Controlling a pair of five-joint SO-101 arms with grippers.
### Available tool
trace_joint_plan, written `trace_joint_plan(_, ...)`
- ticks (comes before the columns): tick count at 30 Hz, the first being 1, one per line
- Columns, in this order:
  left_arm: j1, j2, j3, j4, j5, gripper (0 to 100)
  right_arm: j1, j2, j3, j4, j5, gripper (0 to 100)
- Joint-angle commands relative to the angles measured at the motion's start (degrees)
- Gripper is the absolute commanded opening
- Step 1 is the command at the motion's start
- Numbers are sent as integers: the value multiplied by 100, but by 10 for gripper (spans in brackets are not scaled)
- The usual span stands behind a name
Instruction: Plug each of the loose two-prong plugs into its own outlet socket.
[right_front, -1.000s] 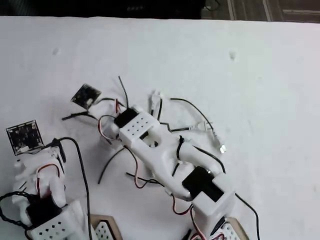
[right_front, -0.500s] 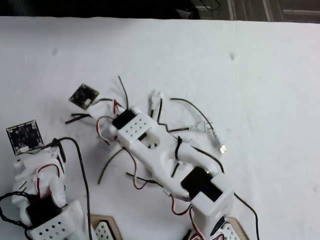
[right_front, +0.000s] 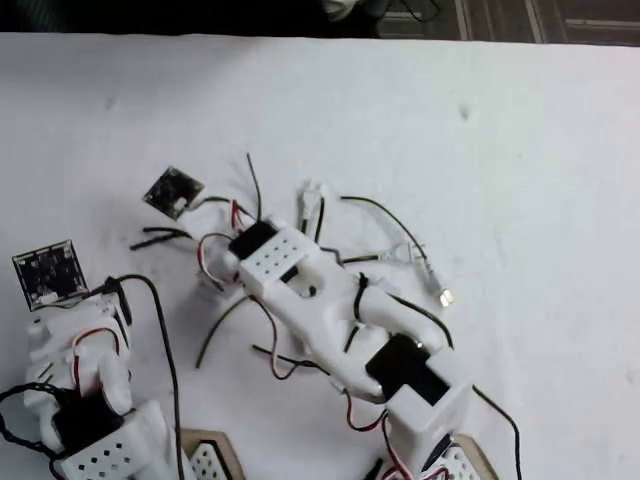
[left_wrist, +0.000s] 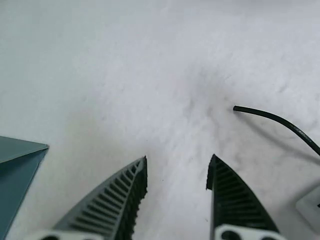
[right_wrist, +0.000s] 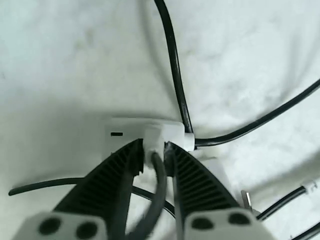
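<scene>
Your right hand (right_wrist: 154, 146) is clamped shut on a small white plug (right_wrist: 154, 136). The fingertips pinch it from both sides, and its black lead (right_wrist: 156, 190) runs back between the fingers. The plug sits tight against a white plastic socket block (right_wrist: 125, 131) lying flat on the white desk (right_front: 500, 150). Whether the prongs are seated in the block, you cannot tell. Two thin black wires (right_wrist: 172, 60) come off the block's far corner and spread apart across the desk.

From above, take the small dark square circuit board (right_front: 172, 192) as your mark. The white right arm (right_front: 340, 320) stretches in from the base side, and its perforated wrist ends just right of the board, a little nearer the bases. Loose black and red wires (right_front: 225, 320) curl around that wrist, and a couple of black strands trail off the board itself. Right of the board, just past the wrist, lies a small white connector (right_front: 313, 200). Much farther right of the board, well apart from it, a metal-tipped cable end (right_front: 445, 297) rests on the cloth.

Left of the board and nearer the bases, a black square plate with a pale rim (right_front: 50, 272) sits tilted beside the white left arm (right_front: 80, 370). Your left hand (left_wrist: 177, 167) is wide open, ribbed dark fingers spread over bare desk and gripping nothing. A loose black wire end (left_wrist: 270, 117) lies beyond one fingertip, not touching it.
</scene>
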Motion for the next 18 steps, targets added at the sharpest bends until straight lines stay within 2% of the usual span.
trace_joint_plan(1, -13, -40, -18, -123, -26, 207, 198, -22, 202, 48, -9, 17)
trace_joint_plan(10, -13, -40, -18, -123, -26, 207, 189, 295, 281, -189, -9, 16)
trace_joint_plan(18, -13, -40, -18, -123, -26, 207, 189, 1323, -1169, 1051, -18, 16)
